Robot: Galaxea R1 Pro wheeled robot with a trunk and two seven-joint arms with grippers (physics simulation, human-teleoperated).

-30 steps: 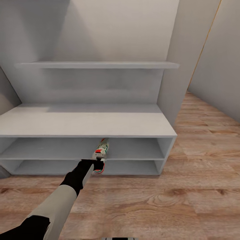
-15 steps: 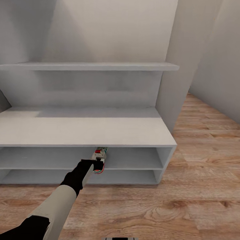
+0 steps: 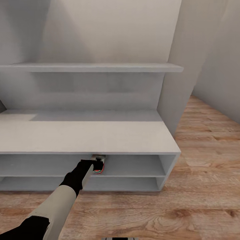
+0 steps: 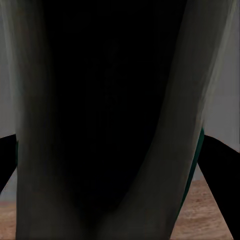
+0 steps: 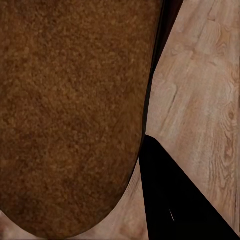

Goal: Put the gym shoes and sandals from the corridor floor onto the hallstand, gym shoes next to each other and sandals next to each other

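Head view: the left gripper (image 3: 97,162) holds a gym shoe (image 3: 99,165) at the front edge of the upper open shelf of the hallstand (image 3: 83,136).

The shoe's toe goes in under the flat top and only its heel end shows, white with green and red-orange (no brand or writing can be read on it, or on any other thing here). The fingers are closed on the heel, and the corridor floor (image 3: 200,186) of light wood planks lies in front of the rack and at its right. The left wrist view gives what the head view cannot: the shoe's dark inside (image 4: 110,100) very close, with a thin green stripe at one side. In the right wrist view a brown sandal (image 5: 70,115) is held right up against the camera, with floor planks beside it and one black finger (image 5: 175,205) next to the sandal; whether this gripper is clamped on the sandal I cannot tell.
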